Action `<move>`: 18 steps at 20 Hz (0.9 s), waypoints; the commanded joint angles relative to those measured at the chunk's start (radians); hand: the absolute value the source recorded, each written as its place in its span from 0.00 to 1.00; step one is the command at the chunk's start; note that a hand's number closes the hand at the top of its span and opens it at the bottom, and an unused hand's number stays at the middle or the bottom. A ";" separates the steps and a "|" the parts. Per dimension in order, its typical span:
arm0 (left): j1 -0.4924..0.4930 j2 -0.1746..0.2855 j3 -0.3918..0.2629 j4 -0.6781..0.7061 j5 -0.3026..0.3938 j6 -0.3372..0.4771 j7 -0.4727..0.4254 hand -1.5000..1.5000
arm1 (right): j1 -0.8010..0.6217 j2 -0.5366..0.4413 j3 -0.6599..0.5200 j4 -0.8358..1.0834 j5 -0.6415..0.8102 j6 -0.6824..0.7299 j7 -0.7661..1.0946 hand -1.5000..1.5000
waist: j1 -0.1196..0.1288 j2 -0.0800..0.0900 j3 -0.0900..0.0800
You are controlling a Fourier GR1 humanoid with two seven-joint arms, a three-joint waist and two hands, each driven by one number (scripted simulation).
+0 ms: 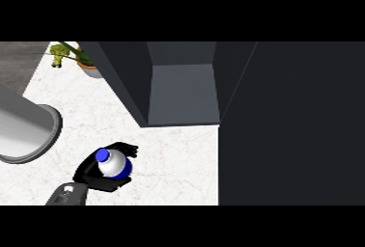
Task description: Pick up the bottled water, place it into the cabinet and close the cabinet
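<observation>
– Black left hand [91, 172] is curled round the white bottled water with the blue cap [114, 165], over the white marble surface [178, 159], yeah?
– Yep, but not clamped on it yet. Dark grey cabinet [182, 91] stands open ahead and to the right of the hand, its door [292, 120] swung out further right.

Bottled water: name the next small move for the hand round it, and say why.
Probably turn the bottled water onto its side, cap pointing left, about where it is. The left hand is curled round the bottle above the counter, but the grasp isn't done yet. The cabinet's opening lies ahead and to the right of it, with nothing visible between them.
</observation>
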 commanded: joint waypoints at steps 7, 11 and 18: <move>-0.064 -0.031 0.001 0.060 0.078 -0.179 -0.052 1.00 | 0.078 -0.040 -0.070 -0.196 -0.147 -0.027 0.052 0.00 | 0.007 -0.003 0.001; -0.011 0.026 0.103 0.051 0.163 -0.102 -0.126 1.00 | 0.086 -0.026 -0.044 -0.171 -0.089 -0.022 0.021 0.00 | 0.019 -0.005 0.000; 0.035 -0.019 0.302 0.005 0.311 0.237 -0.166 1.00 | 0.106 -0.052 -0.094 -0.137 -0.141 0.000 -0.022 0.00 | 0.034 -0.009 0.003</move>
